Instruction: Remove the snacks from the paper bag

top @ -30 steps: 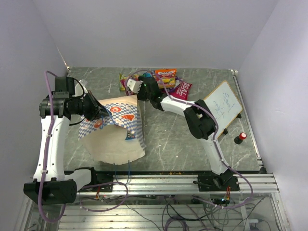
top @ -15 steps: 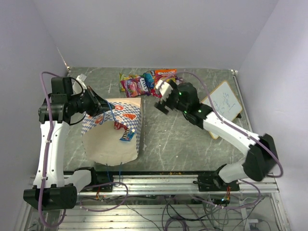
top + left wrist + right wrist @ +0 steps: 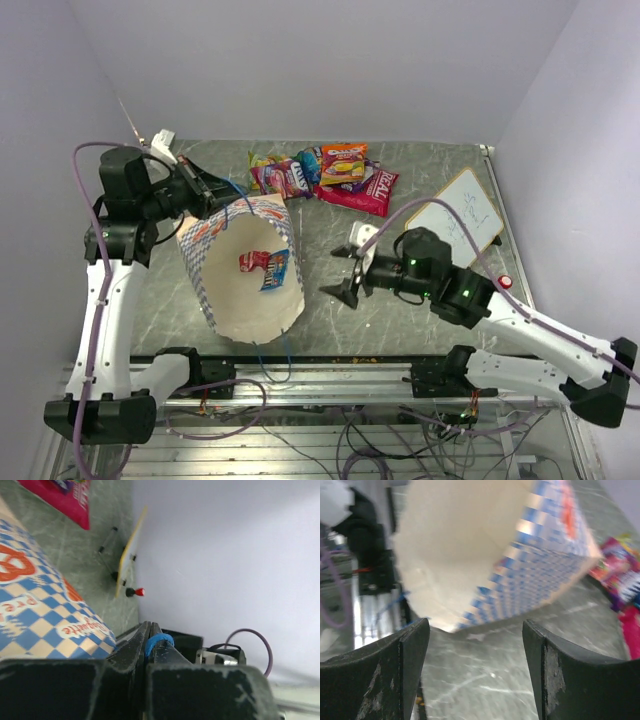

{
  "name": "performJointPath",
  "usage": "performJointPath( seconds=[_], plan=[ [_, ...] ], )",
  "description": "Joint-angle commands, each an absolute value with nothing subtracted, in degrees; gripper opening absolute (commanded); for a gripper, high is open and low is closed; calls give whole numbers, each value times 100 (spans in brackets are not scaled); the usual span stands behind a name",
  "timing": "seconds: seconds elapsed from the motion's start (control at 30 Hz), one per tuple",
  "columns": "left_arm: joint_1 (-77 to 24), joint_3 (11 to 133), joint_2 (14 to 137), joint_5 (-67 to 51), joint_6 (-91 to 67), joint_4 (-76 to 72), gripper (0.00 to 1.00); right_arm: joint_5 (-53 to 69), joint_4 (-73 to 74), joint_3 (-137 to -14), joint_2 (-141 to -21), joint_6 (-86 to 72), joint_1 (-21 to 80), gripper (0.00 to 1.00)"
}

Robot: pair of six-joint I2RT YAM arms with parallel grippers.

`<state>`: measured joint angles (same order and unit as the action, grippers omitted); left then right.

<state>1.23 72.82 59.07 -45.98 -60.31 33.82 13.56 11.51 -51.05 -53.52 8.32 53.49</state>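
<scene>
— Where is the paper bag (image 3: 245,300)?
— It is in the left middle of the top view. It is lifted and tipped with its mouth wide open, so you can see right inside.
— Is anything in it?
— Yes. Two small packets (image 3: 265,268) lie on the cream inside wall, one red and one blue.
— Who holds the bag?
— The left gripper (image 3: 222,192) does, at the bag's upper left edge. In the left wrist view its jaws are pressed together on the bag's thin blue cord (image 3: 159,641).
— And the right gripper (image 3: 350,272)?
— It hangs in the middle of the top view, just right of the bag, and does not touch it. Its jaws are wide apart with nothing between them. The right wrist view looks past them at the bag's checkered side.
— Where are the other snacks (image 3: 300,178)?
— They lie in a bunch on the green surface (image 3: 420,170) at the top middle, right by the bag's upper edge. The crimson bag (image 3: 365,190) is at the right end of the bunch.
— What else is there?
— A whiteboard (image 3: 462,215) is at the right, with a small red-topped thing (image 3: 503,283) just below it.
</scene>
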Motion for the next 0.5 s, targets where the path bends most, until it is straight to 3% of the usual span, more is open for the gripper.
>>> performJointPath(
  seconds=[0.0,0.3,0.47],
  plan=[
    [-665,7305,6031,-4458,-6639,2357,7,1612,919,-5279,-5754,733,6243,73],
    [-1087,7208,6033,-4058,-6630,2565,7,489,127,-5247,-6616,2272,7698,67],
    [-1099,7209,5987,-4000,-6470,2900,7,-482,-297,-5054,-7383,3184,7811,62]
  ],
)
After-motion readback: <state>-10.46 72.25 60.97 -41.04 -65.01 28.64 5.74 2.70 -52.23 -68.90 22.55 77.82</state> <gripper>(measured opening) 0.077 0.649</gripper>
